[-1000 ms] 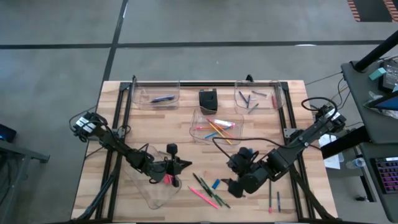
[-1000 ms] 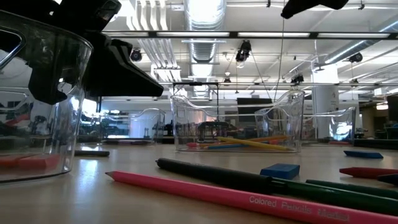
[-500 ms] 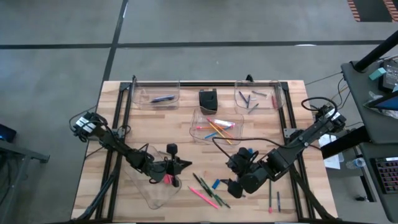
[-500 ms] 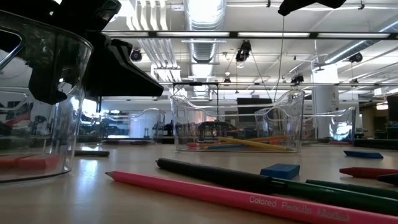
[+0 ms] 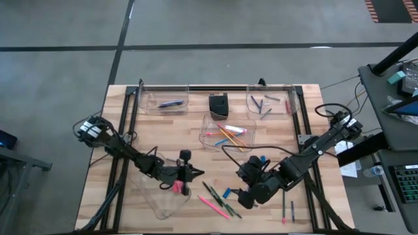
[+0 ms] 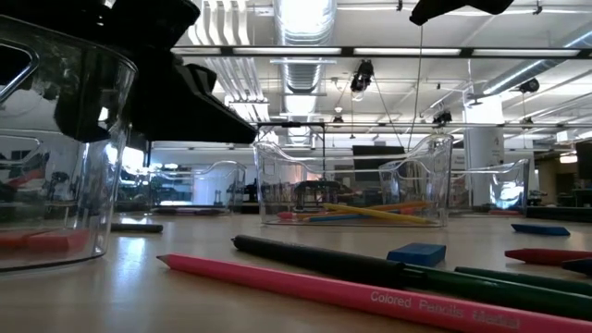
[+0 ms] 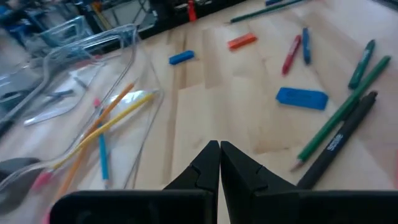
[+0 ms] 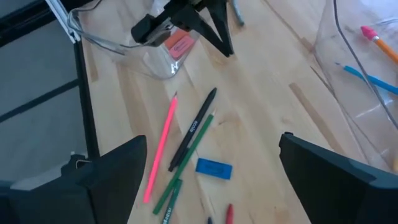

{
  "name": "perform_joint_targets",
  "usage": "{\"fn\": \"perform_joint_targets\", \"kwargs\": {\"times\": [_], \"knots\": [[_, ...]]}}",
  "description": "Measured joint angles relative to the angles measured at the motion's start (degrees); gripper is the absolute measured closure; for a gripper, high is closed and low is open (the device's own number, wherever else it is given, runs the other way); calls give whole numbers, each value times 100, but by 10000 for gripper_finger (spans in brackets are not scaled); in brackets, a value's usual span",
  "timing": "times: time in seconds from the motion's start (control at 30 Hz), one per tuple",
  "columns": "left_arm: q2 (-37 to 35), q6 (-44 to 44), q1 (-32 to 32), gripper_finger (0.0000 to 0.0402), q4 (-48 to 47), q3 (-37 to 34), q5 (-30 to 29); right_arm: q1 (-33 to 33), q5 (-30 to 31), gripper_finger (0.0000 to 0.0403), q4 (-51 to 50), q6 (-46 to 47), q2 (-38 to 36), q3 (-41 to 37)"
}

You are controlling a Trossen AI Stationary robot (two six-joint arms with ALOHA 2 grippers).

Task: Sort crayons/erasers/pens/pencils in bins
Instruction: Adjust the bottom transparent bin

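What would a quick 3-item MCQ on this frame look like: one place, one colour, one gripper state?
1. Where does the blue eraser nearest the right gripper lie?
A. In a bin
B. On the bare table beside the green pencil
C. Between the left fingers

2. What colour is the pencil lying alone on the table nearest the front-left bin?
A. Pink
B. Yellow
C. Orange

3. How do the left gripper's fingers stand?
A. Wide open
B. Shut on a pencil
C. Shut, holding nothing

Answers:
1 B, the right wrist view shows it on wood next to the pencils.
2 A, the right wrist and low views show a pink shaft.
3 C, the left wrist view shows the tips together, nothing between.
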Motion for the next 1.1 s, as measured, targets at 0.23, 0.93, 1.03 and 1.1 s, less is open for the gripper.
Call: {"fn": "perform_joint_targets", "kwargs": {"times": [0.23,0.93,1.03,1.1], "knots": [[1,-4,41,402,50,-3,117,6,-186,60,-92,-104,-9,2],[-2504,-1666,42,402,-2887,801,158,6,-600,64,-130,-207,-9,2],[-2829,-2362,52,402,-4792,1251,160,6,-599,64,-146,-211,-9,2],[-2918,-2803,52,402,-5864,1492,160,6,-600,64,-165,-219,-9,2]]}}
